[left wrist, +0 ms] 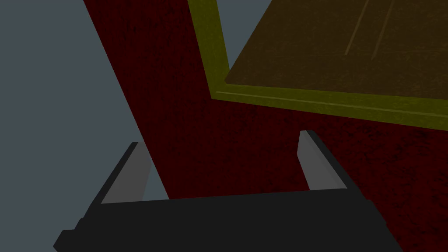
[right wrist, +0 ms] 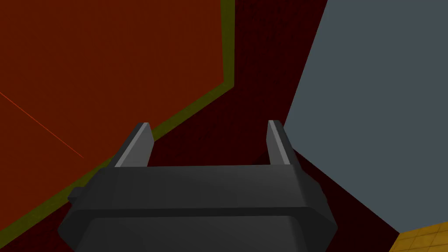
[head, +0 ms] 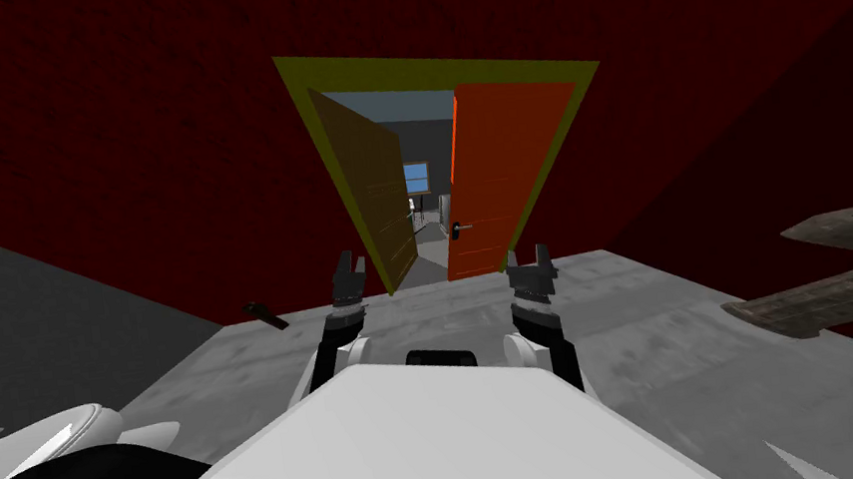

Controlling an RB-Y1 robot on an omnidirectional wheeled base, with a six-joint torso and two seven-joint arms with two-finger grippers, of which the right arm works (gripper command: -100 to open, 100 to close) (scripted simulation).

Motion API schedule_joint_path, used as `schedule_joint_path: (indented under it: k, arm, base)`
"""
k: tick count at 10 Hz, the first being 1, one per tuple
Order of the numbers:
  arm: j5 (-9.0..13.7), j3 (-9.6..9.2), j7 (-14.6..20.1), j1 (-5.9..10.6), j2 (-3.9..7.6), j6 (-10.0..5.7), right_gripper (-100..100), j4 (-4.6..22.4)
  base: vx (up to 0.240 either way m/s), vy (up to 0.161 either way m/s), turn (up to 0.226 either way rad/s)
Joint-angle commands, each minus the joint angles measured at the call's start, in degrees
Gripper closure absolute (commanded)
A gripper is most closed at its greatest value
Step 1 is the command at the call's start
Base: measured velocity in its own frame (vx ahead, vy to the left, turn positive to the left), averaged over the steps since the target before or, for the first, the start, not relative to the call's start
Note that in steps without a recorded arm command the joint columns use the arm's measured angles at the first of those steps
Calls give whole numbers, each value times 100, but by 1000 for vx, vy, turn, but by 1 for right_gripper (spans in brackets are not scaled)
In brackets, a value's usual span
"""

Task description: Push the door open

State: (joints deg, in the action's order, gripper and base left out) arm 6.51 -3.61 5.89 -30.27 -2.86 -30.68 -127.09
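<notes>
A double door stands in an olive-yellow frame (head: 439,59) set in a dark red wall. Its brown left leaf (head: 374,192) is swung away from me, and the orange right leaf (head: 503,178) with a dark handle (head: 458,229) stands partly open. Between them a gap shows a room with a window beyond. My left gripper (head: 348,265) is open, held up near the bottom of the brown leaf (left wrist: 350,43). My right gripper (head: 529,262) is open too, just short of the orange leaf's (right wrist: 109,65) lower corner. Neither touches a door.
The grey floor (head: 665,325) runs up to the dark red wall (head: 102,138). A small dark object (head: 263,315) lies on the floor left of the doorway. A brownish curved piece of furniture (head: 850,274) juts in at the right.
</notes>
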Motion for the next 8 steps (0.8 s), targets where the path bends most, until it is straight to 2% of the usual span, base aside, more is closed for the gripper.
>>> schedule_joint_path:
  k: [1,4,8]
  arm:
    - [-19,-1,-12,84,69,55,-100,160]
    - [-70,-5,-43,306,218,200,-100,582]
    - [-131,-9,-80,570,357,373,-100,1083]
  base:
    - [170,-102,52]
    - [184,-47,42]
    - [129,-67,45]
